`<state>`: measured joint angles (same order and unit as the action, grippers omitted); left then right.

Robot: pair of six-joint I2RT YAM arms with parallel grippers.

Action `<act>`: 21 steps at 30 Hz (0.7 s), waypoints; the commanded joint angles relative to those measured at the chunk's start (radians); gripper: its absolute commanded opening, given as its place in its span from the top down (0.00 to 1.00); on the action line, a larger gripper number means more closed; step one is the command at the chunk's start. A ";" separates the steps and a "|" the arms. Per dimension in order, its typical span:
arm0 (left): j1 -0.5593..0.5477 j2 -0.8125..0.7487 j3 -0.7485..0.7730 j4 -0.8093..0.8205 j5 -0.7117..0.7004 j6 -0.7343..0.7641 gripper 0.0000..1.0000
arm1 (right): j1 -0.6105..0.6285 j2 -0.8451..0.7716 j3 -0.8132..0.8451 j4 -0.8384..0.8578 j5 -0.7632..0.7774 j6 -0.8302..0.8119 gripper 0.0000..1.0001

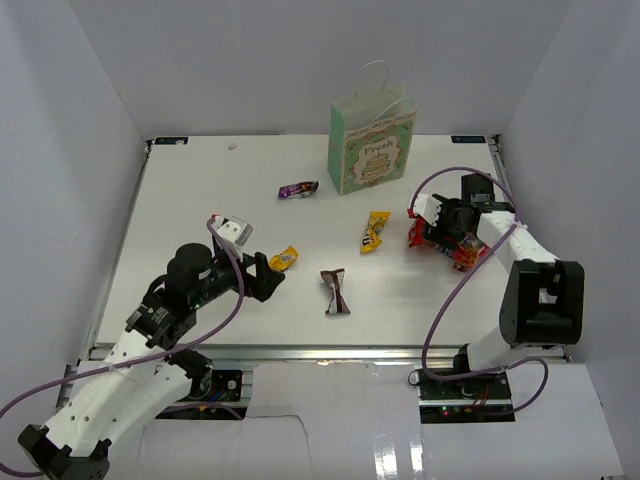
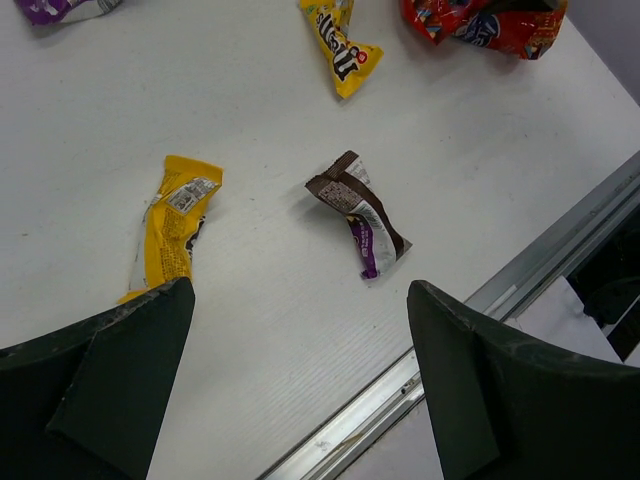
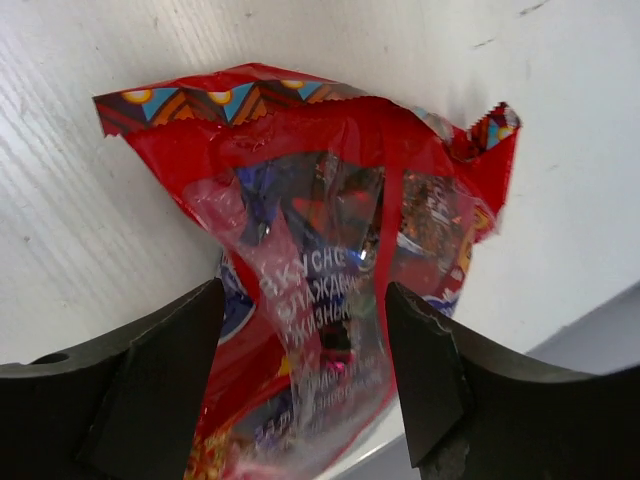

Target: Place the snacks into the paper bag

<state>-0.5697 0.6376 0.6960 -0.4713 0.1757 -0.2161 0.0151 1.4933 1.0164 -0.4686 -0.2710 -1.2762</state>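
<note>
White table (image 1: 200,190) | paper bag (image 1: 371,150) label "Fresh" | yellow packet (image 1: 374,232) "m&m's" | red bag (image 3: 330,250), Cyrillic print, between right gripper's open fingers | left gripper (image 2: 300,300) wide, empty

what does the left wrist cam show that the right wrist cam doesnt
Only left wrist: the open left gripper, a yellow packet by one finger, a brown-white bar wrapper, a second yellow packet and a bit of purple wrapper. Only right wrist: the right gripper with its fingers on either side of the red bag, close enough to show its print. Both: that red bag and the white table.
</note>
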 commanded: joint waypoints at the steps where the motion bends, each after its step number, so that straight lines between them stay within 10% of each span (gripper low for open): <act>1: -0.002 -0.050 -0.006 0.003 -0.024 0.011 0.02 | 0.005 0.065 0.056 0.011 0.024 -0.020 0.30; 6: -0.002 -0.099 -0.026 0.013 -0.044 0.001 0.02 | 0.005 0.105 0.039 0.054 0.058 0.009 0.50; 11: -0.002 -0.102 -0.032 0.016 -0.047 0.000 0.02 | 0.005 0.064 0.019 0.047 0.021 0.032 0.91; 21: -0.002 -0.101 -0.033 0.016 -0.047 -0.002 0.02 | -0.003 -0.139 0.071 0.012 -0.287 0.248 0.92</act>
<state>-0.5697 0.5377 0.6647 -0.4667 0.1375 -0.2180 0.0124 1.4433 1.0229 -0.4736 -0.3683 -1.1400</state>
